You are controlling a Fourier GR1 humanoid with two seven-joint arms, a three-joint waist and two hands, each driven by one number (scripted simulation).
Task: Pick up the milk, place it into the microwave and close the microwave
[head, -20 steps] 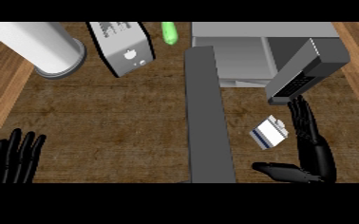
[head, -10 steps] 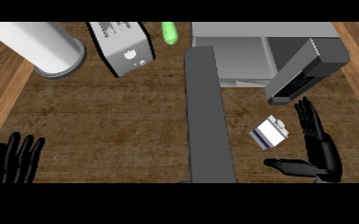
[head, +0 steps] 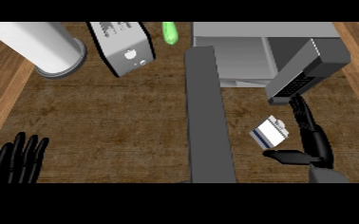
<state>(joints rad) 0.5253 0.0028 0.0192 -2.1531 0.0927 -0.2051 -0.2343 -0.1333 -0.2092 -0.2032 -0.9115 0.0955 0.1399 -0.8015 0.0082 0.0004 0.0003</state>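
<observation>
Two hands in view. Our right hand [head: 312, 144] sits low at the right w/ fingers stretched up toward the microwave [head: 263, 52] and thumb [head: 288, 156] out sideways, spread wide, holding nothing. One milk carton [head: 270, 132] lies tilted on the table [head: 105, 118], in the gap btwn thumb and fingers; contact unclear. Our left hand [head: 22, 157] rests open at the lower left corner, fingers up. One microwave door [head: 306, 71] stands open. Also one toaster [head: 123, 45], one white cylinder [head: 42, 47], one green item [head: 170, 32].
</observation>
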